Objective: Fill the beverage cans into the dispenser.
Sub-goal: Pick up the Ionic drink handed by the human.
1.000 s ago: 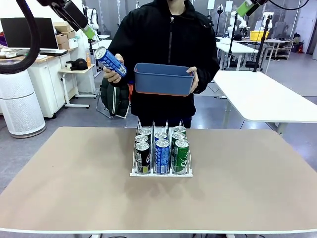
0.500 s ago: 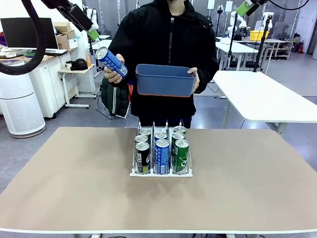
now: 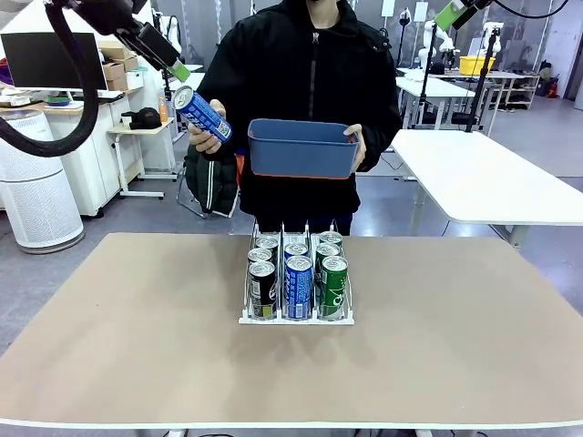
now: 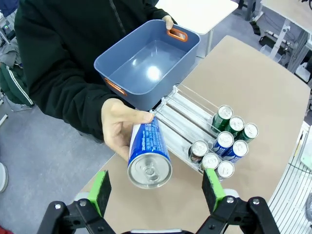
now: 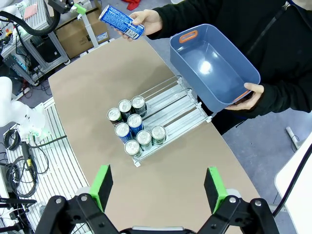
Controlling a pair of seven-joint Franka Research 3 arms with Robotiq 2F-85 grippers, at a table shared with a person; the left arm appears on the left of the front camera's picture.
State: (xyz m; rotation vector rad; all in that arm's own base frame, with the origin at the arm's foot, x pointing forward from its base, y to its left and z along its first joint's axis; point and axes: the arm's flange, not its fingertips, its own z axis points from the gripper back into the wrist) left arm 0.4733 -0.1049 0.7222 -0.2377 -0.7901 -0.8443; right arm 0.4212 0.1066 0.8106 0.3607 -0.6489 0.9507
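Note:
A person across the table holds out a blue beverage can point(image 3: 202, 114) in one hand, silver top toward me. My left gripper point(image 3: 181, 73) hangs open just above and left of it. In the left wrist view that can point(image 4: 148, 156) lies between my open fingers point(image 4: 101, 190), still gripped by the person's hand point(image 4: 119, 127). The dispenser point(image 3: 296, 320) stands mid-table with several cans point(image 3: 299, 273) at the front of its three lanes: black, blue and green. My right gripper point(image 3: 453, 14) is open, high at the top right, looking down on the dispenser point(image 5: 173, 102).
The person's other hand holds an empty blue plastic tub point(image 3: 302, 146) at chest height above the table's far edge; the right wrist view shows it as well point(image 5: 212, 66). The tan tabletop point(image 3: 455, 337) is bare around the dispenser.
My left gripper has come down and to the right, closer to the held-out blue can. The person's can and tub have barely shifted. The right gripper has stayed put.

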